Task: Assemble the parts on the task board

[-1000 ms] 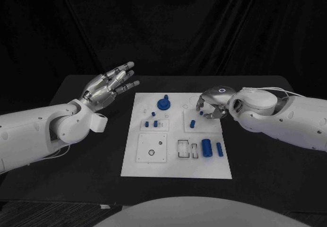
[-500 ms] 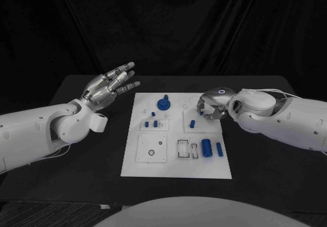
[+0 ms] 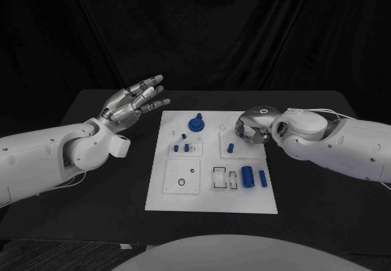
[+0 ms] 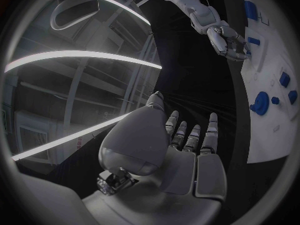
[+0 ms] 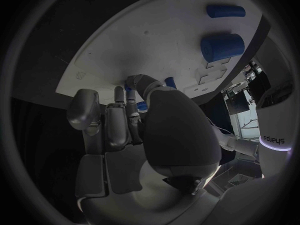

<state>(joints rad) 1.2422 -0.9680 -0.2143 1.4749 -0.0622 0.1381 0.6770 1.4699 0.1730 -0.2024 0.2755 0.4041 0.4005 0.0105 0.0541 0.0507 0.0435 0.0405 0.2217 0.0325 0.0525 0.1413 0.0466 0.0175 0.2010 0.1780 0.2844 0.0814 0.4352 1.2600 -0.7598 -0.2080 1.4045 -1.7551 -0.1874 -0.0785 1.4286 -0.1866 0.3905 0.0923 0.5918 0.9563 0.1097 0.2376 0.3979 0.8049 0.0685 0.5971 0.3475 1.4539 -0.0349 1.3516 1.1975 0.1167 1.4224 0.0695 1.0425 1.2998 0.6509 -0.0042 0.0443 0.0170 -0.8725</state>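
the task board (image 3: 212, 197), a flat white plate, lay in the middle of the black surface (image 3: 98, 186). it carried several raised white square blocks with recesses. in the far middle stood a round blue knob (image 3: 195, 122) on its base. a little nearer, two short blue pegs (image 3: 181, 148) stood side by side in one block. another small blue peg (image 3: 230, 148) stood in the block to the right of them. on the near right, a thick blue cylinder (image 3: 246, 175) and a thinner blue rod (image 3: 262, 178) lay side by side next to a block with dark rectangular slots (image 3: 220, 176). the near left block had a small dark ring (image 3: 181, 182) on it.

the left hand (image 3: 133, 100) was raised above the surface to the left of the board, its fingers (image 4: 190, 135) spread wide and straight, holding nothing (the palm looked smooth and silver).

the right hand (image 3: 252, 127) rested over the far right part of the board, with its fingers (image 5: 128, 110) curled down close together around a small blue part (image 5: 169, 82). i could not tell if they really gripped it.
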